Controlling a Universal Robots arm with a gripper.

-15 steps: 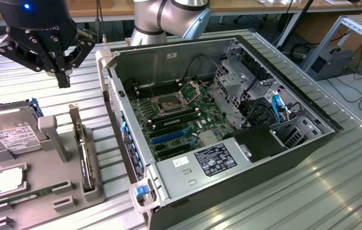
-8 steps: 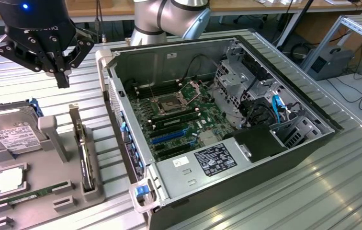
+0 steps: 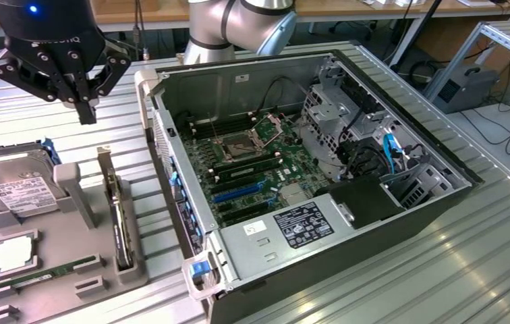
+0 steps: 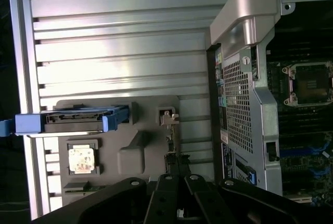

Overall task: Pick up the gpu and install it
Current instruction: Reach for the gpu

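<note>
- The gripper (image 3: 85, 111) hangs in the air over the ribbed metal table (image 3: 471, 270), at the exterior view's upper left. Its fingers are pressed together with nothing between them.
- The gpu (image 3: 118, 216) stands on its long edge in a slot of the grey tray (image 3: 57, 246), lower than the gripper and clearly apart from it.
- In the wrist view the gpu (image 4: 169, 135) shows edge-on, just past the closed fingers (image 4: 166, 198).
- The same tray holds a hard drive (image 3: 12, 185), a processor chip (image 3: 12, 255) and a green memory stick (image 3: 34, 277).
- An open computer case (image 3: 372, 256) lies on its side just beside the tray, on the exterior view's right, with its motherboard (image 3: 264, 162) exposed.
</note>
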